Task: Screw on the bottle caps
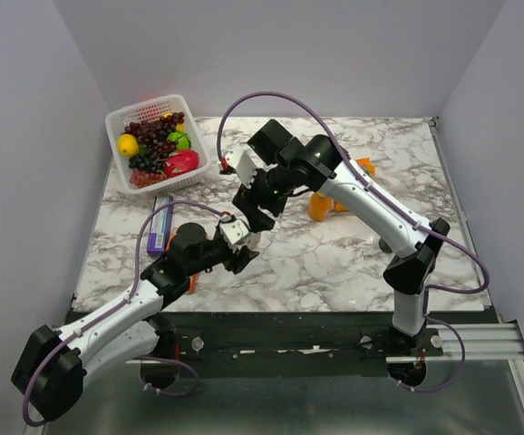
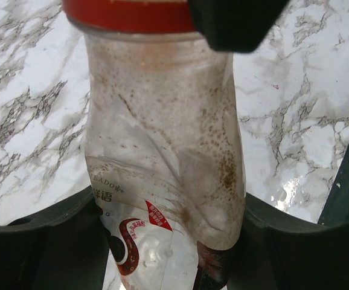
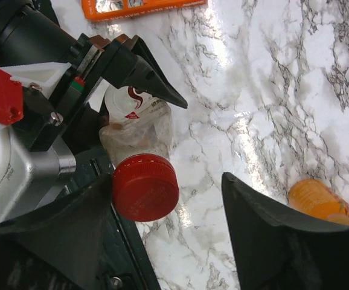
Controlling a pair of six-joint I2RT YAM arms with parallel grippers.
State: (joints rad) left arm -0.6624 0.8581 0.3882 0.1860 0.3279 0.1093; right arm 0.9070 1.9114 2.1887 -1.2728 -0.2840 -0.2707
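Observation:
My left gripper (image 2: 168,241) is shut on the clear bottle (image 2: 162,157), which has reddish-brown residue and a printed label. In the top view this gripper (image 1: 239,246) sits at the table's front left of centre. The red cap (image 3: 145,187) sits on the bottle's neck and also shows in the left wrist view (image 2: 126,13). My right gripper (image 3: 167,181) is open around the cap; one finger touches its side and the other stands well apart. The orange bottle (image 1: 321,207) lies on the marble behind, also in the right wrist view (image 3: 318,199). I see no orange cap.
A white basket (image 1: 117,122) of fruit stands at the back left. A purple box (image 1: 160,227) lies beside my left arm. An orange packet (image 3: 141,7) lies near the left gripper. Another orange item (image 1: 363,166) lies behind my right arm.

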